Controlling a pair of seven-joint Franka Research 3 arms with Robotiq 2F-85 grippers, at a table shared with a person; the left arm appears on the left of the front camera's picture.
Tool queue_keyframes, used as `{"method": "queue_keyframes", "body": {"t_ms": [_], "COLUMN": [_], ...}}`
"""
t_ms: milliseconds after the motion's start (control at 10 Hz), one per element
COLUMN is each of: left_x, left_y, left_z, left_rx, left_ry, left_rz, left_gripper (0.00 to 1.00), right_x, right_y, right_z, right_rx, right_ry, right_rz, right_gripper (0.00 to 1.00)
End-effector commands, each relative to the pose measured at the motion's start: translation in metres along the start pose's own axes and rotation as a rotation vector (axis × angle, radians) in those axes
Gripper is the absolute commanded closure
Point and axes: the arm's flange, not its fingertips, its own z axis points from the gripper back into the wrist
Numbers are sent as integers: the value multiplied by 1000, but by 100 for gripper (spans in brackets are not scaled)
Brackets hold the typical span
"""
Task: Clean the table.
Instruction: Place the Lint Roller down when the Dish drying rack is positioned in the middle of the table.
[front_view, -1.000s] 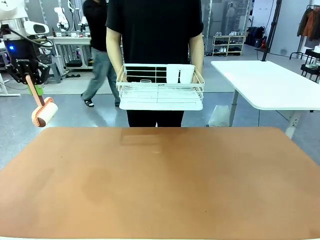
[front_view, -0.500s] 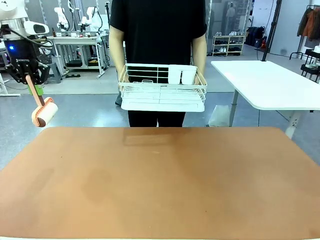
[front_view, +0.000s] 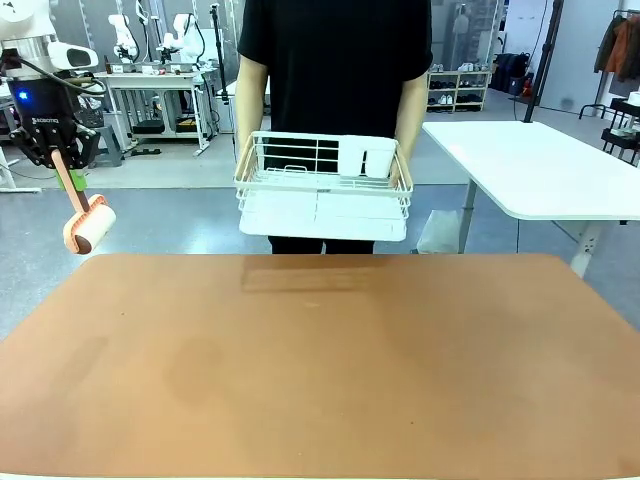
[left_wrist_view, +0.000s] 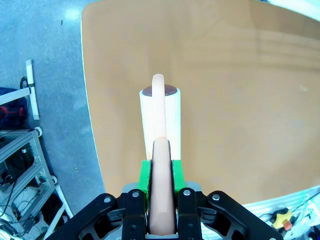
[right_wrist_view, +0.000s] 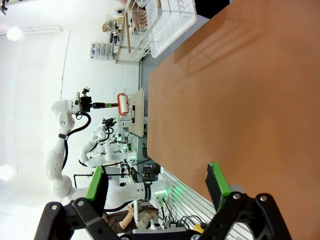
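Front view: the left tool (front_view: 58, 160) is clamped on the handle of a lint roller (front_view: 88, 225), held in the air just off the far left corner of the terracotta bench (front_view: 320, 370). A person holds a white wire rack (front_view: 322, 188) above its far edge. The right tool (right_wrist_view: 157, 187) stands wide, gripping nothing.

Left hand (left_wrist_view: 161, 200) clamped on peach handle (left_wrist_view: 161, 190) of lint roller (left_wrist_view: 160, 117), green pads (left_wrist_view: 145, 175) pressing both sides. White roll above corner of reddish-brown desk (left_wrist_view: 225, 100); blue-grey floor (left_wrist_view: 45, 45) alongside.
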Motion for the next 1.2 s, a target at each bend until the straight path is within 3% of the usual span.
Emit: {"method": "queue_keyframes", "body": {"t_ms": [0, 1100], "left_x": [-1, -1], "left_y": [1, 1], "left_z": [3, 3], "left_rx": [22, 22], "left_ry": [5, 5], "left_rz": [10, 10], "left_gripper": [79, 79], "right_x": [-1, -1], "right_y": [3, 3], "right_z": [-1, -1], "right_rx": [9, 9], "right_ry": [-1, -1], "right_rz": [7, 7], "right_gripper": [0, 0]}}
